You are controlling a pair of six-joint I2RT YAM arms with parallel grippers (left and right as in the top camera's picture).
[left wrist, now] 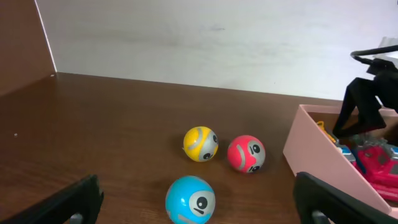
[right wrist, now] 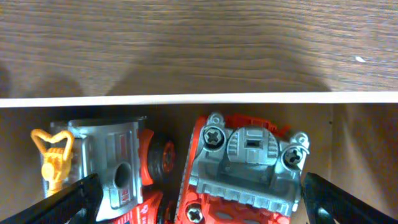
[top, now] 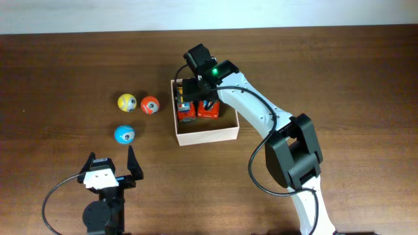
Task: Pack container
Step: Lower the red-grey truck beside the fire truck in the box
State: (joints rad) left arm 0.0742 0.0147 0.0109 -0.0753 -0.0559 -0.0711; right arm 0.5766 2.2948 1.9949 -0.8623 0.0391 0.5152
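The container is a small cream-white box at the centre; its wall also shows in the left wrist view and the right wrist view. Inside lie a red toy vehicle with a grey underside and a grey and red toy vehicle with a yellow hook. My right gripper is open, low over the box, with its left finger over the toy with the hook and its right finger beyond the red one. My left gripper is open and empty near the front edge.
Three balls with eye faces lie left of the box: yellow, red and blue. The blue one is nearest my left gripper, just ahead of its fingers.
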